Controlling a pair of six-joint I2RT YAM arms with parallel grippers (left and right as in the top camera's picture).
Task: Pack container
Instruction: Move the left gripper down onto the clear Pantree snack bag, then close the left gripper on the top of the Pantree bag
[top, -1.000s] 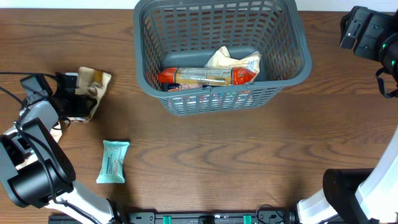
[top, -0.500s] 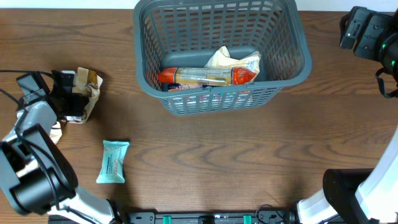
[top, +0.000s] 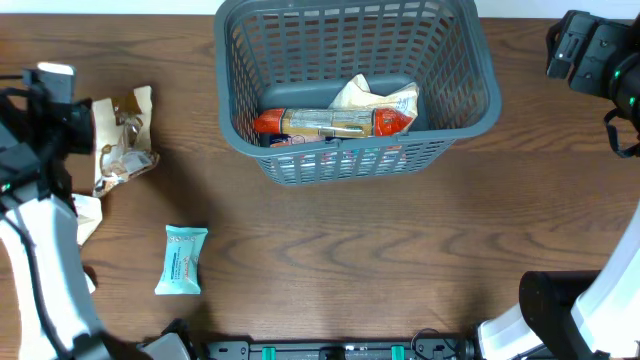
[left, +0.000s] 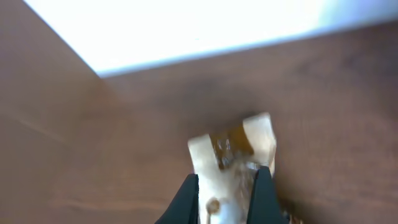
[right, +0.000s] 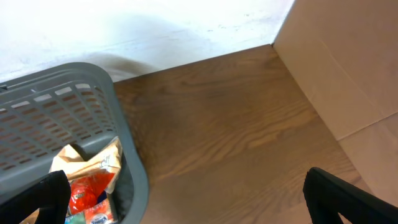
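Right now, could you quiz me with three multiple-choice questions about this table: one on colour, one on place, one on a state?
1. The basket is: A dark grey; B red; C white.
2. The teal packet lies: A in the basket; B on the table; C on the floor.
3. The left gripper is: A open and empty; B shut on a cream-brown packet; C out of sight.

Answers: A, its lattice walls are grey; B, it lies flat on bare wood; B, both fingers press the packet's sides.
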